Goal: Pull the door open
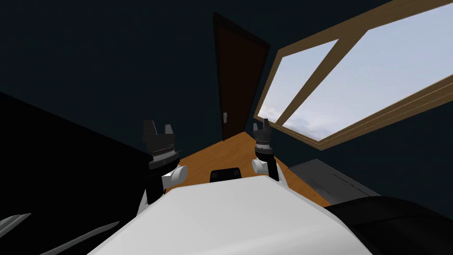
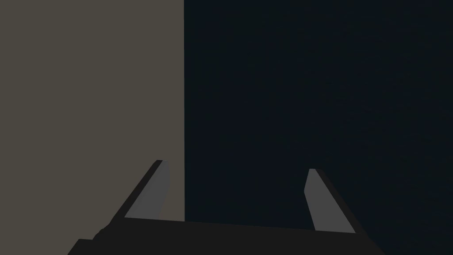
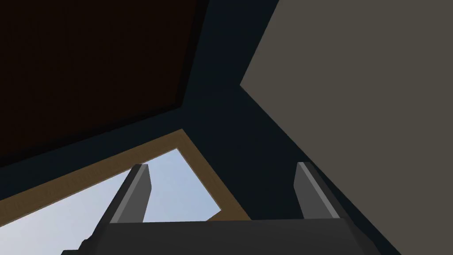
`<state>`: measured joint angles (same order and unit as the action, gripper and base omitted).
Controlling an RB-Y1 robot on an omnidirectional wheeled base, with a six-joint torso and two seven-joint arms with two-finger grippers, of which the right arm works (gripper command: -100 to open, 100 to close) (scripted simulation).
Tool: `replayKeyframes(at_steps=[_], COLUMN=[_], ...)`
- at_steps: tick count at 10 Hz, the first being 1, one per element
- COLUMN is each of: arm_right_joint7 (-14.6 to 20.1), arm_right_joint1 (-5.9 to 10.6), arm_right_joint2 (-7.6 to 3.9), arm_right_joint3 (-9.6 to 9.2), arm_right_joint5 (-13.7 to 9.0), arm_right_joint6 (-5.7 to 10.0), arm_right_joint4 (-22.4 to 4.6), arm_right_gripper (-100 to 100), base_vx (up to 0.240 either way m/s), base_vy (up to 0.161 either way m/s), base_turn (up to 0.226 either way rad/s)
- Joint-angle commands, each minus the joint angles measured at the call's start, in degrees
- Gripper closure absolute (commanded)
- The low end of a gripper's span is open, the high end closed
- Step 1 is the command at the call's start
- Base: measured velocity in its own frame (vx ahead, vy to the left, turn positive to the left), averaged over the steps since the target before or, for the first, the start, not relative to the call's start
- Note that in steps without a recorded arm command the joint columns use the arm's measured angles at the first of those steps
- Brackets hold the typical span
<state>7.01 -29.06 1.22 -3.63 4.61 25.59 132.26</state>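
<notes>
A dark brown door (image 1: 236, 79) stands shut in the far dark wall, beyond a strip of wooden floor (image 1: 221, 155). A small light grey handle (image 1: 225, 117) sits low on its left edge. The upper part of that door (image 3: 88, 66) also appears in the right wrist view. My left gripper (image 1: 159, 128) is raised in front of me, well short of the door, fingers open with nothing between them. My right gripper (image 1: 262, 125) is held up at the same height, also open and empty. Both are far from the handle.
A large wood-framed window (image 1: 354, 79) fills the wall to the right of the door. A grey flat surface (image 1: 332, 179) lies low on the right. A black area (image 1: 53, 159) covers the left side. Dark walls close in on both sides of the floor.
</notes>
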Motion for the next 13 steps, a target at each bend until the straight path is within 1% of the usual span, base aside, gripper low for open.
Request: replayKeyframes(at_steps=[1, 2, 3, 4, 5, 8, 13], arm_right_joint7=[1.4, 2.0, 3.3, 4.2, 6.0, 9.2, 15.7], arm_right_joint1=[0.96, 1.37, 2.32, 2.92, 4.19, 6.49, 11.03], arm_right_joint2=[-0.54, -0.75, -1.22, -1.50, -2.07, -2.99, -4.56], arm_right_joint3=[0.03, 0.04, 0.07, 0.08, 0.12, 0.19, 0.31], arm_right_joint5=[-1.3, -1.8, -3.0, -3.8, -5.5, -8.5, -14.5], arm_right_joint6=[-0.11, -0.16, -0.26, -0.33, -0.47, -0.73, -1.25], arm_right_joint4=[-1.8, -2.5, -4.3, -5.4, -7.8, -12.0, -20.2], arm_right_gripper=[-100, -100, -100, -100, -100, -100, -100], base_vx=[0.045, 0.072, 0.088, 0.101, 0.132, 0.089, 0.089], base_vy=[-0.025, -0.044, -0.044, -0.043, -0.055, -0.065, -0.065], base_turn=[0.103, 0.112, 0.124, 0.134, 0.188, 0.130, 0.145])
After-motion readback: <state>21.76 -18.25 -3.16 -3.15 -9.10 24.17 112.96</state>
